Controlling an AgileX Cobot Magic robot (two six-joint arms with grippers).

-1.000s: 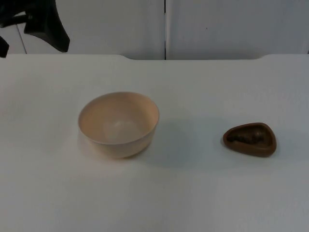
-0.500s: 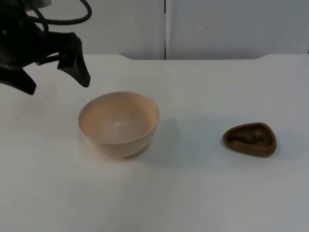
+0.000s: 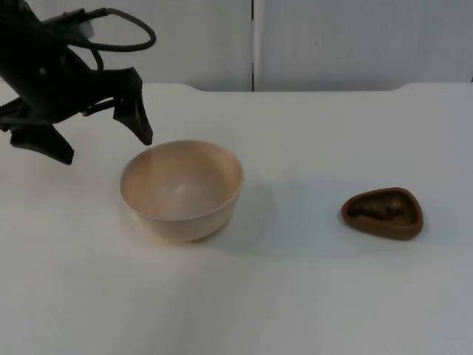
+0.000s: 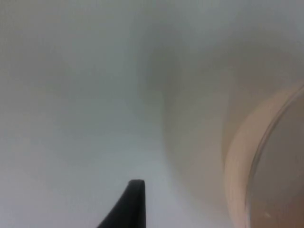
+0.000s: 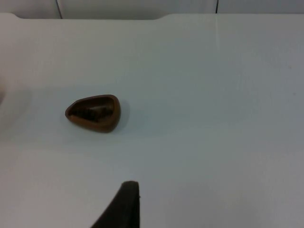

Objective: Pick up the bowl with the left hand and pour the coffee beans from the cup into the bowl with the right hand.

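A beige bowl (image 3: pixel 181 188) stands upright and empty left of the table's middle. Its rim (image 4: pixel 236 166) curves close by in the left wrist view. My left gripper (image 3: pixel 108 149) hangs open just behind and left of the bowl, one finger (image 3: pixel 137 115) near the bowl's far rim, the other finger (image 3: pixel 41 140) further left. Nothing is between them. A small brown teardrop-shaped cup (image 3: pixel 382 213) holding dark coffee beans sits on the right side of the table. The right wrist view has the cup (image 5: pixel 93 113) well ahead of my right gripper (image 5: pixel 126 205), which waits off the table.
The white table top (image 3: pixel 295 296) ends at a grey partition wall (image 3: pixel 332 44) behind. Bare table lies between bowl and cup and along the front.
My left arm has come in from the upper left corner and moved down and right, until its open gripper is beside the bowl. Bowl and cup have not moved.
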